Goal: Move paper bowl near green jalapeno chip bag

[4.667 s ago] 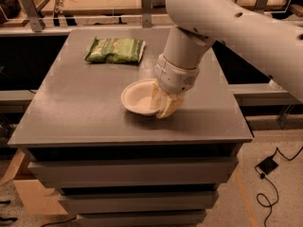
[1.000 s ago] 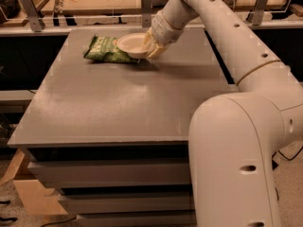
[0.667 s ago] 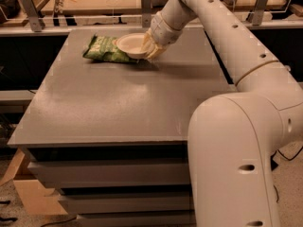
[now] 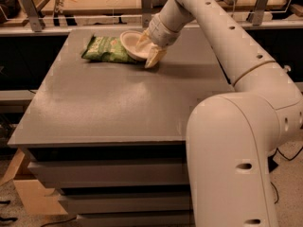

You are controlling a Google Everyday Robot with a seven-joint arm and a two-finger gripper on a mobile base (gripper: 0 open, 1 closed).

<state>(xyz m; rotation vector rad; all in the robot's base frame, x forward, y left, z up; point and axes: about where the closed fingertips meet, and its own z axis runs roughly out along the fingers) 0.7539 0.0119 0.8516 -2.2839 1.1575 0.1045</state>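
Basically nearly done: the end effector (image 4: 150,51), upper middle, had let go of the rim of the paper bowl (image 4: 129,42), tilted against the green jalapeno chip bag (image 4: 103,50); only moving away looked left.

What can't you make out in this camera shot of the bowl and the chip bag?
1. Camera view: right rim of the paper bowl, covered by the gripper letting go of it at the far side of the table.
2. Camera view: right end of the green jalapeno chip bag, behind the paper bowl; touching or apart, cannot tell.
3. Camera view: the table's front right corner, behind the arm.
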